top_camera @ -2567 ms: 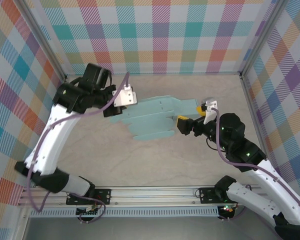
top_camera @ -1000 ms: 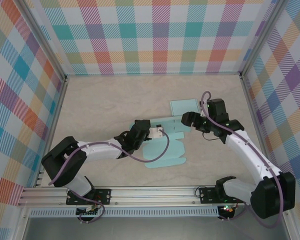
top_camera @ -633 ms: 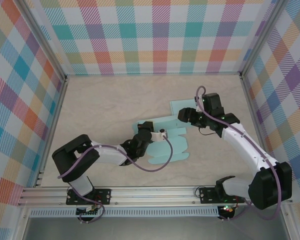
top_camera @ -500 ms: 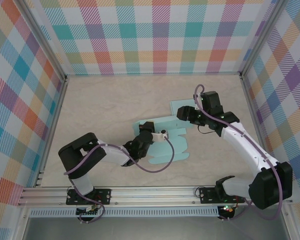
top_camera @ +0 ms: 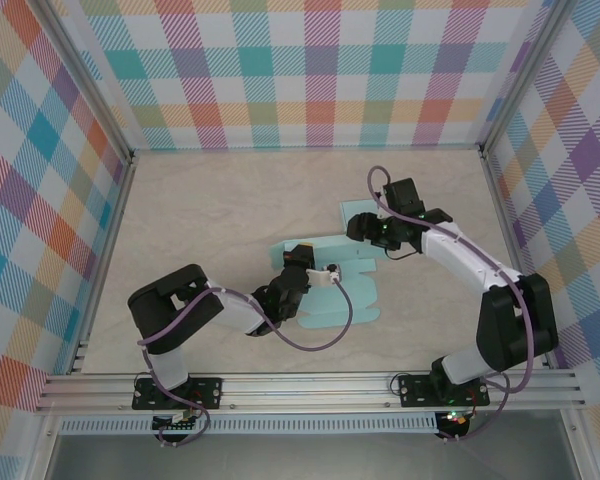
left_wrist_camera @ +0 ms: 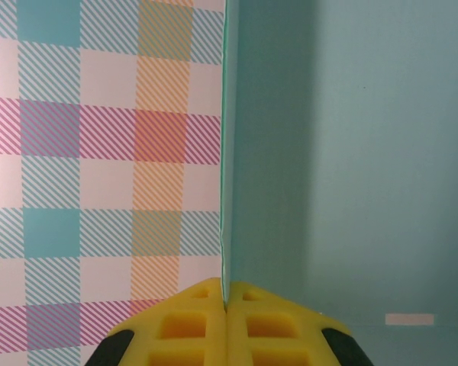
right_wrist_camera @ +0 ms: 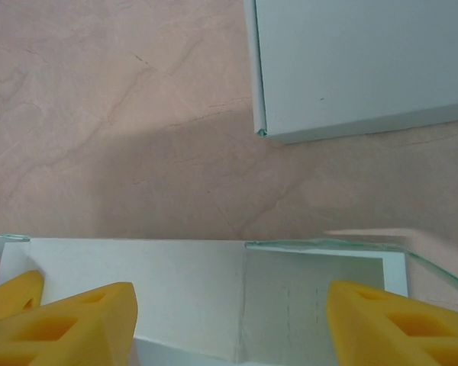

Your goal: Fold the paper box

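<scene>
Right pincer [top_camera: 357,229] moved left; left pincer [left_wrist_camera: 226,296] nips paper box [top_camera: 338,300] edge.

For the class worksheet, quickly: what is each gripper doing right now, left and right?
Left gripper: closed on an edge of the box.
Right gripper: open, holding nothing.

The table [top_camera: 200,200] lies bare along its far edge and across the far left corner, where a gripper could pass freely, and the strip by the near edge between the two arm bases is open as well. The paper box [top_camera: 325,305] fills the middle toward the right edge with raised panels, the left arm [top_camera: 230,305] lies low across the near left, and the right arm [top_camera: 470,262] slants along the right edge. Checked walls [top_camera: 320,80] close off the far, left and right edges.
</scene>
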